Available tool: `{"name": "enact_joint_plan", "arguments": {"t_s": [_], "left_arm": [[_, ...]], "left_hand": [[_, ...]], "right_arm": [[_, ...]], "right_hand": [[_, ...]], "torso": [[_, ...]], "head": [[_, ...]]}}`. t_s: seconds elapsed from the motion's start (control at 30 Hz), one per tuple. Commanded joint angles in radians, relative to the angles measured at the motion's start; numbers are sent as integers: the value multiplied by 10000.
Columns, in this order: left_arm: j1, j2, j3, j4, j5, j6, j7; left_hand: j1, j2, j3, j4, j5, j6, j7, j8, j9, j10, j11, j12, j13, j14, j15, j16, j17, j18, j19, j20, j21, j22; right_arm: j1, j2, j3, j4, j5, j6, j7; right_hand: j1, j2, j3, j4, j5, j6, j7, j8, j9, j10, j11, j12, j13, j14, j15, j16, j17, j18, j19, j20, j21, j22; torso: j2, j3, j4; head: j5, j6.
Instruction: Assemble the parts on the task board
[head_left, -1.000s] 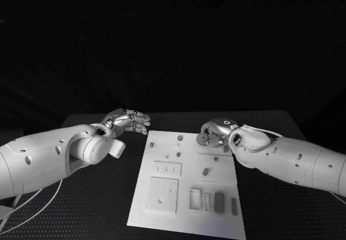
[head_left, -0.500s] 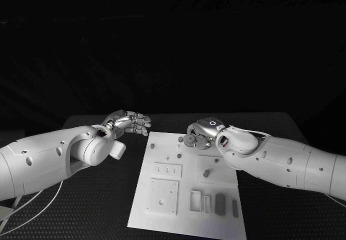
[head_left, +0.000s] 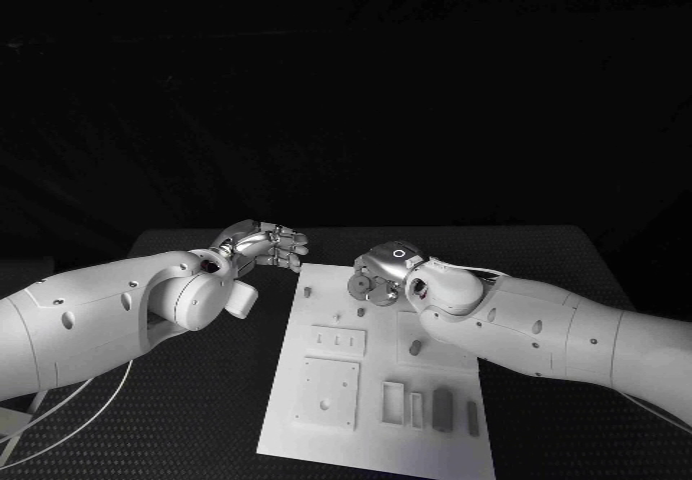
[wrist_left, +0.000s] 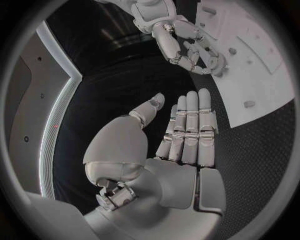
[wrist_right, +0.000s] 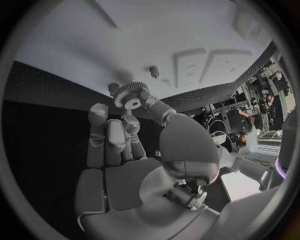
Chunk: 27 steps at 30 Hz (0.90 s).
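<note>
The white task board lies lengthwise in the middle of the black table. My right hand hovers over its far end and pinches a small toothed gear between thumb and fingers; the gear faces the board, close to a short peg. My left hand hangs just off the board's far left corner, holding nothing. In the left wrist view its fingers lie straight side by side, thumb apart, and the right hand is ahead over the board.
Small pegs, a square plate and two flat open frames and two solid blocks occupy the board's near half. Thin cables hang by the table's left front. Bare table lies on both sides of the board.
My right hand has moved leftward with the gear, from the board's far right corner to over its far middle. The left hand has barely shifted.
</note>
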<state>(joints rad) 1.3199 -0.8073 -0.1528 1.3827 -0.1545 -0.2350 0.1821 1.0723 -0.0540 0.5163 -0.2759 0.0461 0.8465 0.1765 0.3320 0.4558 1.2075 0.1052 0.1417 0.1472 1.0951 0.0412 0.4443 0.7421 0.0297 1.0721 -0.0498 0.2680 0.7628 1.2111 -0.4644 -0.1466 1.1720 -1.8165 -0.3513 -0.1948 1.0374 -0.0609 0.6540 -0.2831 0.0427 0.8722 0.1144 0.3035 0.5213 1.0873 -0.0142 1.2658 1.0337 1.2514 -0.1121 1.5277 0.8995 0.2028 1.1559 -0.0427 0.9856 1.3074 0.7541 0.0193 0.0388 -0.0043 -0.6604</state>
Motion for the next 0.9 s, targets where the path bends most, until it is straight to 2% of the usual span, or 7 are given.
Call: {"name": "enact_joint_plan", "arguments": {"t_s": [0.03, 0.23, 0.43, 0.57, 0.9], "left_arm": [[14, 39, 8, -13, -26, 85, 63], [14, 63, 9, -22, -26, 94, 62], [14, 65, 9, -15, -26, 96, 58], [14, 67, 9, -13, -26, 104, 57], [14, 79, 9, -31, -26, 110, 57]], "left_hand": [[-110, 1, -19, -49, 48, 15, 44, -36, -9, 80, 0, -63, 15, 65, -7, -61, 15, 206, 11, -84, -57, 13], [-112, 3, -19, -47, 48, 15, 44, -38, -11, 82, 1, -68, 18, 68, -7, -69, 23, 206, 11, -84, -60, 15], [-114, 4, -20, -46, 48, 14, 45, -39, -12, 83, 1, -72, 19, 69, -7, -74, 29, 206, 12, -84, -62, 17], [-114, 4, -20, -46, 48, 14, 45, -40, -12, 85, 1, -74, 20, 70, -7, -78, 33, 206, 12, -84, -63, 18], [-115, 1, -22, -47, 48, 13, 46, -42, -14, 87, 1, -82, 24, 73, -7, -89, 44, 206, 13, -84, -67, 22]], "right_arm": [[-59, 126, -5, -143, -252, 163, -26], [-211, 300, -11, -242, -308, 231, -5], [-244, 438, -11, -482, -364, 204, -33], [-245, 500, -11, -587, -380, 188, -45], [-262, 644, -11, -742, -419, 209, -22]], "right_hand": [[-15, -68, 76, 12, 70, 1651, -245, 278, 248, 19, -50, -35, -11, -8, -86, 16, -6, 590, 30, -72, 45, 146], [-19, -69, 78, 16, 71, 1648, -245, 273, 247, 22, -50, -42, -15, -5, -87, 14, -12, 590, 33, -74, 43, 144], [-24, -76, 77, 17, 70, 1646, -244, 269, 246, 24, -50, -46, -17, -8, -88, 11, -25, 590, 35, -76, 42, 143], [-26, -84, 77, 16, 70, 1643, -243, 266, 245, 26, -50, -50, -19, -3, -88, 11, -19, 590, 37, -77, 41, 142], [-29, -95, 80, 18, 71, 1637, -242, 257, 243, 29, -49, -60, -24, 3, -88, 8, -22, 590, 41, -81, 38, 140]], "torso": [[6, 0, 8], [-6, 2, -32], [-9, 8, -53], [-14, 2, -48], [-9, 14, -49]], "head": [[35, -16], [69, -49], [86, -42], [82, -30], [87, -22]]}}
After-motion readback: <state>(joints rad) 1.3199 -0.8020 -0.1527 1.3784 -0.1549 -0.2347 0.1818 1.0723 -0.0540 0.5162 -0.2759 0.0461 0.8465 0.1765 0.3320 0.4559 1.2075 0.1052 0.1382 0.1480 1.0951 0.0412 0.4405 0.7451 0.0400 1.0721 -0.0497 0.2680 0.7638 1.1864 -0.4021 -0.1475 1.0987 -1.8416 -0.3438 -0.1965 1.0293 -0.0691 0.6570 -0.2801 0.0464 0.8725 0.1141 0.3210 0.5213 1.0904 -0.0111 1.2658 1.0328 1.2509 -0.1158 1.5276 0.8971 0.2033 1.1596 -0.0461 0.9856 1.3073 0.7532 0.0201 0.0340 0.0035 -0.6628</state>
